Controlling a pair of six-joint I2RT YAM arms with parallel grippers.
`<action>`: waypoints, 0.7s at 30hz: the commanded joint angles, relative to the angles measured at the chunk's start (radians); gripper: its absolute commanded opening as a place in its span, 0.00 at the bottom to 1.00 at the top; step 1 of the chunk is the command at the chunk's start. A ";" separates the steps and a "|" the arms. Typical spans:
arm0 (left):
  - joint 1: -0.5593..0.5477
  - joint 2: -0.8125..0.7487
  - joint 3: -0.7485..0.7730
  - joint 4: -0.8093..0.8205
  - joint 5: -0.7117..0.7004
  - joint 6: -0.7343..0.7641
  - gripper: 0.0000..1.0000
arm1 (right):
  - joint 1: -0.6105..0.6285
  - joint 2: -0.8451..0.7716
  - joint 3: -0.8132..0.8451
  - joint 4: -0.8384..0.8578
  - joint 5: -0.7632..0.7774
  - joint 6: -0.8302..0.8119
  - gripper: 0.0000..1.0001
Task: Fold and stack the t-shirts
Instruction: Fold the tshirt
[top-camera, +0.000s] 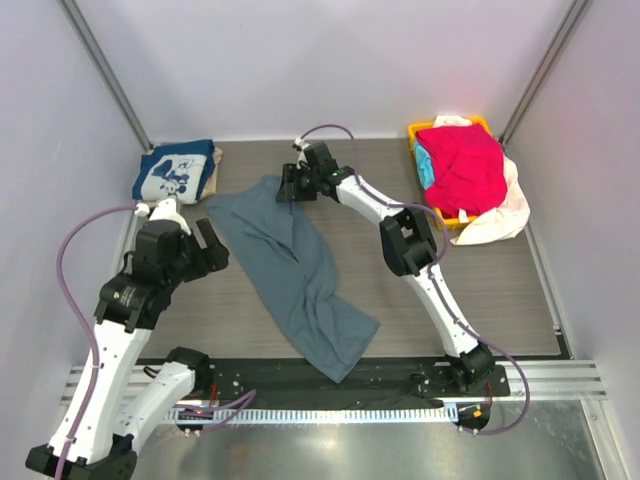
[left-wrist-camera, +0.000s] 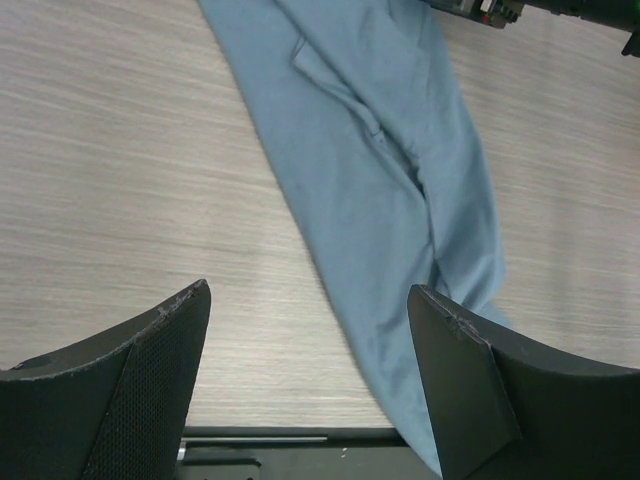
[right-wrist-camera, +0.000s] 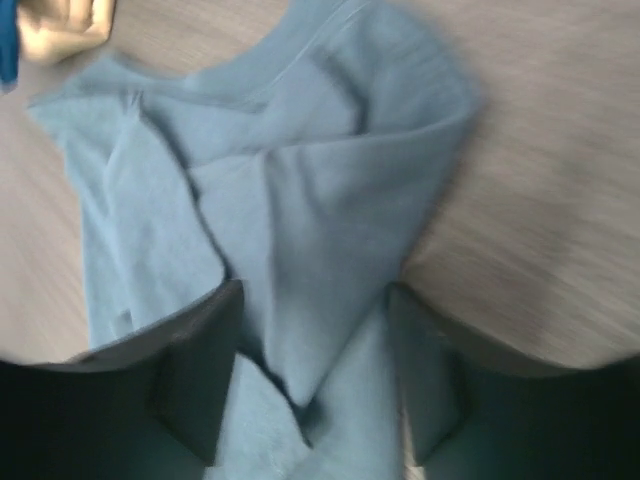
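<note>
A large slate blue-grey t-shirt (top-camera: 300, 275) lies crumpled in a long diagonal strip across the middle of the table. My right gripper (top-camera: 289, 186) is at the shirt's far end, near the collar. In the right wrist view it is open (right-wrist-camera: 315, 290), with its fingers on either side of a raised fold of the shirt (right-wrist-camera: 300, 200). My left gripper (top-camera: 213, 246) is open and empty just left of the shirt. In the left wrist view (left-wrist-camera: 310, 292) the shirt's edge (left-wrist-camera: 390, 200) runs under its right finger. A folded navy t-shirt with white cartoon print (top-camera: 172, 171) lies on a tan one (top-camera: 214, 165) at the back left.
A yellow basket (top-camera: 415, 133) at the back right holds a red t-shirt (top-camera: 462, 165), a turquoise one (top-camera: 425, 168) and a cream one (top-camera: 500, 215) that hangs over its side. Walls close in the table on three sides. A black rail (top-camera: 250, 372) runs along the near edge.
</note>
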 joint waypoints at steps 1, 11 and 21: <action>-0.001 -0.053 -0.039 -0.009 -0.029 0.010 0.81 | 0.027 0.062 0.020 0.017 -0.119 0.029 0.56; -0.001 -0.141 -0.102 0.051 -0.043 0.016 0.82 | -0.064 -0.091 -0.132 0.029 0.475 0.084 0.01; 0.029 -0.127 -0.111 0.067 0.007 0.029 0.81 | -0.220 0.008 0.036 -0.013 0.705 0.264 0.01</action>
